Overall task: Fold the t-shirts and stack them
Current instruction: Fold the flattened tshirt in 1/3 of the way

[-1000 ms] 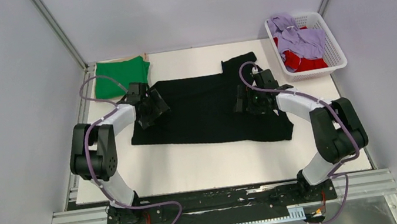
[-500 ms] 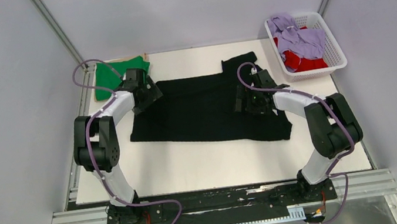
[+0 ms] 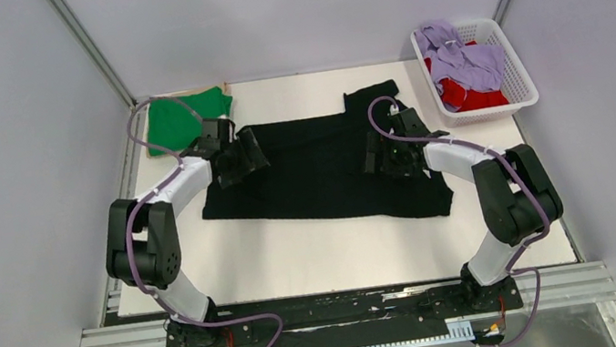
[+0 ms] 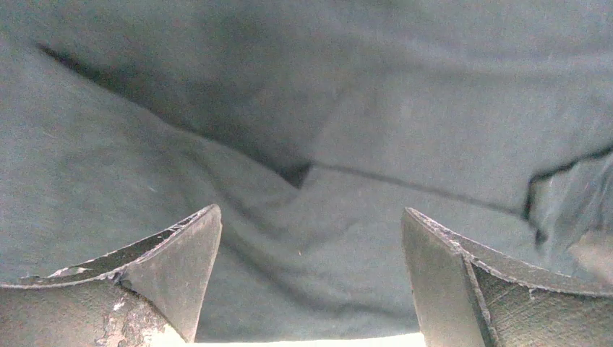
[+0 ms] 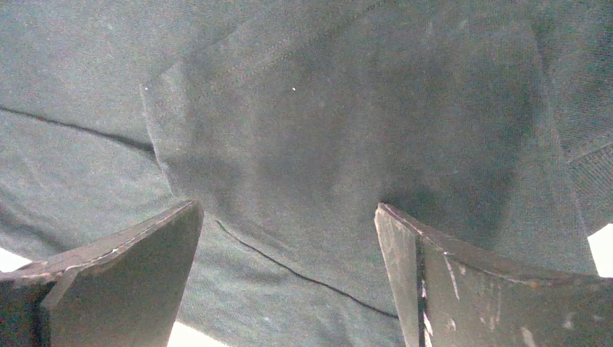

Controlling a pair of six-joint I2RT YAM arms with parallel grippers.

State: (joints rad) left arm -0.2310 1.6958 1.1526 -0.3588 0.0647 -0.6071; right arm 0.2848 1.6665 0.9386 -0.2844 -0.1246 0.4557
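Note:
A black t-shirt (image 3: 323, 176) lies spread across the middle of the table, with a sleeve sticking out at its far right. My left gripper (image 3: 239, 159) hovers open over its far left part; in the left wrist view only dark, creased fabric (image 4: 361, 108) shows between the fingers (image 4: 311, 210). My right gripper (image 3: 390, 155) stands open low over the shirt's right side, above a folded-over flap and seam (image 5: 325, 108), nothing pinched between its fingers (image 5: 288, 204). A green t-shirt (image 3: 176, 119) lies folded at the far left corner. Lavender (image 3: 464, 61) and red (image 3: 458, 94) t-shirts fill the basket.
The white lattice basket (image 3: 525, 95) stands at the far right corner, beside the right wall. Grey walls close in both sides and the back. A bare strip of white table (image 3: 299, 258) runs between the shirt and the arm bases.
My left gripper swung back toward the green shirt, then came right and forward, higher over the black shirt's left part. The right gripper shifted only slightly. Both stayed open.

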